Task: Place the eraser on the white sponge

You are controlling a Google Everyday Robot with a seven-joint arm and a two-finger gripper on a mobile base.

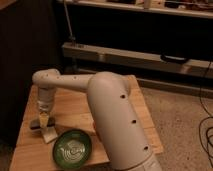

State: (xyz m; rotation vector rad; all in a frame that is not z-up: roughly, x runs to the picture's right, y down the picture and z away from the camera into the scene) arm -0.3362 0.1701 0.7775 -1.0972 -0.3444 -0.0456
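Note:
My gripper (44, 120) points down at a slant over the left part of the wooden table (75, 112). The eraser (35, 126), a small dark flat bar, is held in the gripper, at the fingertips. The white sponge (49, 135), a small whitish pad, lies on the table right under and slightly in front of the gripper. I cannot tell whether the eraser rests on the sponge or not.
A green plate (73, 148) sits at the table's front edge, right of the sponge. My large white arm (112, 115) covers the table's right half. A dark shelf unit (135, 55) stands behind the table. Cables (206, 135) lie on the floor at right.

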